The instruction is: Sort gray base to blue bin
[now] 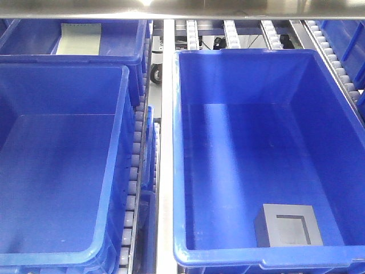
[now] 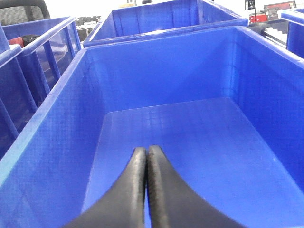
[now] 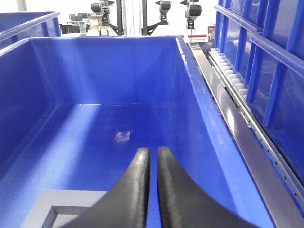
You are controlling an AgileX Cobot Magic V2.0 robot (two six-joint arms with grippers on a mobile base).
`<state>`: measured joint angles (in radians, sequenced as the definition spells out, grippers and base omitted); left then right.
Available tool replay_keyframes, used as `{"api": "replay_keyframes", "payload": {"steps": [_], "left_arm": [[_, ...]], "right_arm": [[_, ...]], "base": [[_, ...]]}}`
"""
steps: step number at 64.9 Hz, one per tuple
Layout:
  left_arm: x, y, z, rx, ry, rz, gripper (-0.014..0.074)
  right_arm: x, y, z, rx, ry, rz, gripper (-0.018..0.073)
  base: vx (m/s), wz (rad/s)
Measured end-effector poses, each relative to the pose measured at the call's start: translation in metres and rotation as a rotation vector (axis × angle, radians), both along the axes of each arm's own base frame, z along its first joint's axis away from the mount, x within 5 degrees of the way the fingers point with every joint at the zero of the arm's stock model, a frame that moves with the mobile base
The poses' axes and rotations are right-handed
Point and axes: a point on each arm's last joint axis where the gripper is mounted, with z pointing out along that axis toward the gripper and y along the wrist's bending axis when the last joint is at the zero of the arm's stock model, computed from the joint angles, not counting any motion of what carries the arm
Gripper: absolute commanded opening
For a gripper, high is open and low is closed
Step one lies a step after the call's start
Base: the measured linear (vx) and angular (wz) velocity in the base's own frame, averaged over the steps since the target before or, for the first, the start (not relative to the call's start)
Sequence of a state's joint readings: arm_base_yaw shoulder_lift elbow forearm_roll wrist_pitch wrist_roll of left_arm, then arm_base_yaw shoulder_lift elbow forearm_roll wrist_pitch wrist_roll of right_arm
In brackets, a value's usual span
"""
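The gray base (image 1: pixel 288 226) lies on the floor of the right blue bin (image 1: pixel 178 142), near its front wall, with the square recess facing up. In the right wrist view the base (image 3: pixel 52 209) shows at the lower left, and my right gripper (image 3: pixel 153 152) hangs above the bin (image 3: pixel 95 71) floor just to its right. Its jaws stand nearly together with only a thin slit and hold nothing. My left gripper (image 2: pixel 146 151) is shut and empty over the floor of the left blue bin (image 2: pixel 166 71), which also shows in the front view (image 1: pixel 117 171). Neither gripper shows in the front view.
A third blue bin at the back left holds a pale flat sheet (image 1: pixel 78 39). A roller track (image 1: pixel 136 171) and a metal rail (image 1: pixel 165 142) run between the bins. More rollers (image 1: pixel 336 63) and blue crates line the right side (image 3: pixel 266 71).
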<state>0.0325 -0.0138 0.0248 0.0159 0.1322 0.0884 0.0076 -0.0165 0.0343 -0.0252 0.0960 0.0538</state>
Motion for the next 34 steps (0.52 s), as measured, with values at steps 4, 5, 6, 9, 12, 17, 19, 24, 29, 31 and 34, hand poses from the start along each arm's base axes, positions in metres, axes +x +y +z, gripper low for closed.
{"api": "replay_keyframes", "payload": {"steps": [4, 5, 6, 9, 12, 17, 19, 24, 29, 31, 34], "left_arm": [[0.0000, 0.0000, 0.0000, 0.000, 0.000, 0.000, -0.0006], [0.0000, 0.0000, 0.0000, 0.000, 0.000, 0.000, -0.0006], [0.0000, 0.0000, 0.0000, 0.000, 0.000, 0.000, -0.0006], [0.0000, 0.0000, 0.0000, 0.000, 0.000, 0.000, -0.0006], [0.0000, 0.0000, 0.0000, 0.000, 0.000, 0.000, -0.0006], [0.0000, 0.0000, 0.0000, 0.000, 0.000, 0.000, -0.0006], [0.0000, 0.0000, 0.0000, 0.000, 0.000, 0.000, -0.0006], [0.0000, 0.0000, 0.0000, 0.000, 0.000, 0.000, -0.0006], [0.0000, 0.0000, 0.0000, 0.000, 0.000, 0.000, -0.0006], [0.0000, 0.0000, 0.0000, 0.000, 0.000, 0.000, -0.0006], [0.0000, 0.0000, 0.0000, 0.000, 0.000, 0.000, -0.0006]], "right_arm": [[0.0000, 0.0000, 0.0000, 0.000, 0.000, 0.000, -0.0004], [0.0000, 0.0000, 0.0000, 0.000, 0.000, 0.000, -0.0004], [0.0000, 0.0000, 0.0000, 0.000, 0.000, 0.000, -0.0004], [0.0000, 0.0000, 0.0000, 0.000, 0.000, 0.000, -0.0004], [0.0000, 0.0000, 0.0000, 0.000, 0.000, 0.000, -0.0004], [0.0000, 0.0000, 0.0000, 0.000, 0.000, 0.000, -0.0004], [0.0000, 0.0000, 0.0000, 0.000, 0.000, 0.000, -0.0004], [0.0000, 0.0000, 0.0000, 0.000, 0.000, 0.000, -0.0004], [0.0000, 0.0000, 0.0000, 0.000, 0.000, 0.000, -0.0004], [0.0000, 0.0000, 0.0000, 0.000, 0.000, 0.000, -0.0004], [0.0000, 0.0000, 0.0000, 0.000, 0.000, 0.000, -0.0004]], "base": [[0.00, 0.00], [0.00, 0.00], [0.00, 0.00], [0.00, 0.00], [0.00, 0.00], [0.00, 0.00], [0.00, 0.00], [0.00, 0.00], [0.00, 0.00], [0.00, 0.00], [0.00, 0.00]]}}
